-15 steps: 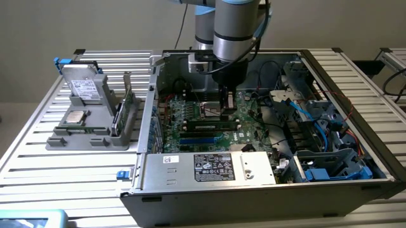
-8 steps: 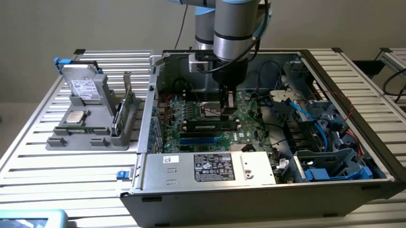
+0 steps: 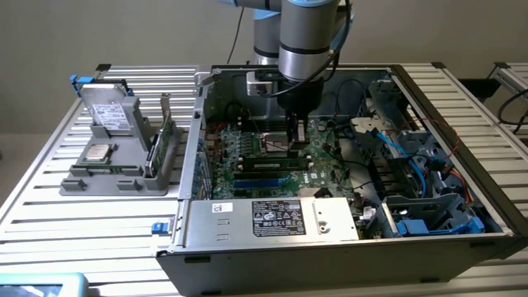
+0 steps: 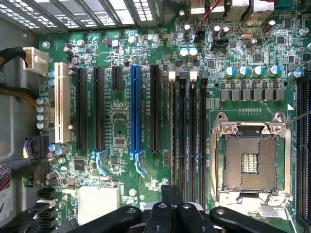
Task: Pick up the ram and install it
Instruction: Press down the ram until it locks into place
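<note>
The ram is a dark stick with a pale label. It stands on edge in the black memory slots of the motherboard, inside the open computer case. In the wrist view the ram appears as a thin edge in the slot nearest the expansion slots. My gripper hangs just above the board, between the ram and the empty processor socket. Its black fingers are shut with nothing between them, in line with the ram's slot. They hide the near end of the slots.
Cable bundles and drive cages fill the case on the exterior view's right. The power supply sits along its front. A blue expansion slot lies beside the memory slots. On the exterior view's left, a grey fixture holds a drive, a silvery chip and upright green boards.
</note>
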You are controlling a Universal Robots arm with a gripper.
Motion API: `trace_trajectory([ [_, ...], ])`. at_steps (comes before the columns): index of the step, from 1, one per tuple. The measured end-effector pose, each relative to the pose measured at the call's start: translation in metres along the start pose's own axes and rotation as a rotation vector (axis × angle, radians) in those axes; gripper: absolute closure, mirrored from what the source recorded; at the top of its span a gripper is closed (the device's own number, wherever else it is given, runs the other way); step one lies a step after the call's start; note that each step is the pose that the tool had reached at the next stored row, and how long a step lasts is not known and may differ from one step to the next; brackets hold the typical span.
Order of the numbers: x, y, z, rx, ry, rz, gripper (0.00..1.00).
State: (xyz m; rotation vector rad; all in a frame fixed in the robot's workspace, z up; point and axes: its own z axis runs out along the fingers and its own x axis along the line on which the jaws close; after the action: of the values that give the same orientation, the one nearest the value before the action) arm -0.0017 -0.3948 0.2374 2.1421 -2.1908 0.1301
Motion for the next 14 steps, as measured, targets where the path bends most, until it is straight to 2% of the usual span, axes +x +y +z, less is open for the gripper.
trace_trajectory([
  [4, 0.0003, -0.0001, 0.0009, -0.0013, -0.0124, 0.000, 0.89],
  [14, 0.0000, 0.0000, 0.0035, -0.0019, -0.0131, 0.000, 0.89],
])
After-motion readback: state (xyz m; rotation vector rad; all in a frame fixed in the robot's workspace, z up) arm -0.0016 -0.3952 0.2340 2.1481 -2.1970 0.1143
